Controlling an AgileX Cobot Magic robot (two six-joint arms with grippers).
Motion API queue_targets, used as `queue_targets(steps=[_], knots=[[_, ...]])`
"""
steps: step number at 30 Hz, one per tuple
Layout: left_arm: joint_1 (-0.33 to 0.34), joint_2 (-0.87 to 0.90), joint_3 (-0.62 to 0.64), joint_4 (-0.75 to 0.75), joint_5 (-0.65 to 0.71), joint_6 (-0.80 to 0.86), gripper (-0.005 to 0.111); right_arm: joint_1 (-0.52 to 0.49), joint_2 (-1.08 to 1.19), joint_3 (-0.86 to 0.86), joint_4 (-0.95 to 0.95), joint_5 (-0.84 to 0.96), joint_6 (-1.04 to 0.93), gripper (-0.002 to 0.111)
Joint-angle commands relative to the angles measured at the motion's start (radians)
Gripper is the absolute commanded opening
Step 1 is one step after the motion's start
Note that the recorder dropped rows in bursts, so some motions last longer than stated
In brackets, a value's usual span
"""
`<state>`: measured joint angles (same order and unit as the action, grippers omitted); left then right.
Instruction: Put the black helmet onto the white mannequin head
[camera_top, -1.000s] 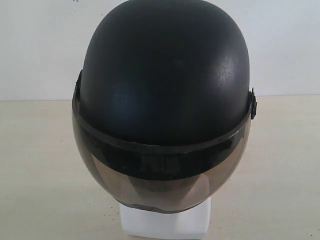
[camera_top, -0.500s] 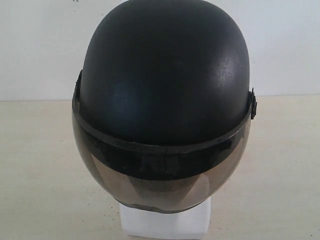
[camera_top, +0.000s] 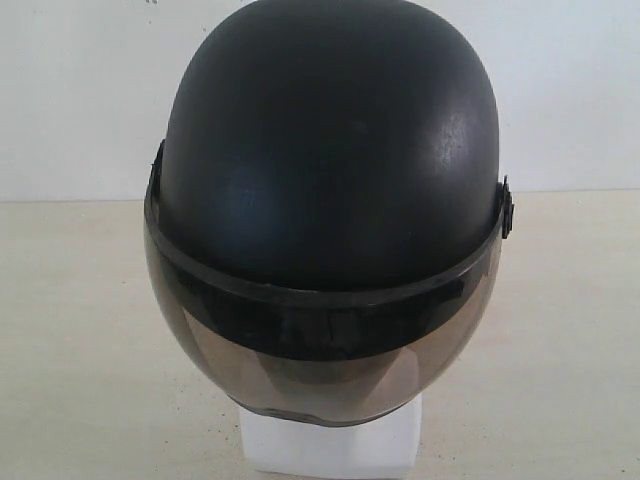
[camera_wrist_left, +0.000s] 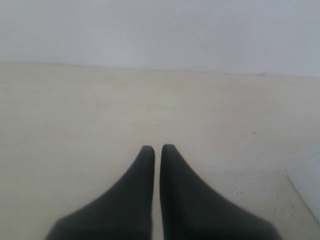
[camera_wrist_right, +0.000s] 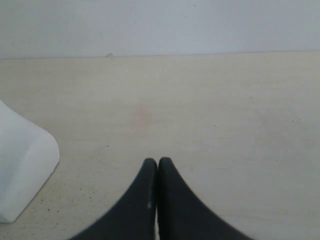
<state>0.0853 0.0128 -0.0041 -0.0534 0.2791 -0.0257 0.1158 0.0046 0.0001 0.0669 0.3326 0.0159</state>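
Pale beige table (camera_top: 80, 330) is filling the scene and meeting a plain white wall (camera_top: 80, 90) along its far edge. Fine dark specks are dotting the tabletop.

One helmet (camera_top: 330, 150) is showing, one head (camera_top: 330, 445), and two grippers. The helmet is sitting on the head in the middle of the scene, close to the camera, its matte black shell rising in front of the wall. Its one smoky visor (camera_top: 320, 350) is facing the near side and hanging down over the face, which is hiding behind the tint. Only the blocky white base of the head is sticking out below the visor, resting on the table.

Each gripper is showing only in its own wrist view. The left gripper (camera_wrist_left: 157, 148) is hovering over the table with its two dark fingers drawn nearly together, a thin slit between them, gripping nothing. The right gripper (camera_wrist_right: 157, 161) is hovering over the table too, with its two fingers pressed tip to tip and gripping nothing. A corner of the white base (camera_wrist_right: 20, 165) is lying near those fingers but apart from them.

Open tabletop is lying to the left and right of the helmet, running back to the wall. Ahead of each gripper the table is stretching freely to the wall line. The near edge of the table is falling outside the exterior view.
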Motion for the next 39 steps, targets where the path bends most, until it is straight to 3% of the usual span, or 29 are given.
queue_targets(steps=[1, 39], knots=[[0.003, -0.005, 0.004, 0.002, 0.013, 0.000, 0.004, -0.007, -0.005, 0.000, -0.002, -0.011, 0.003, 0.000], [0.003, -0.005, 0.004, -0.016, 0.013, 0.026, 0.004, -0.007, -0.005, 0.000, -0.002, -0.011, 0.005, 0.000]])
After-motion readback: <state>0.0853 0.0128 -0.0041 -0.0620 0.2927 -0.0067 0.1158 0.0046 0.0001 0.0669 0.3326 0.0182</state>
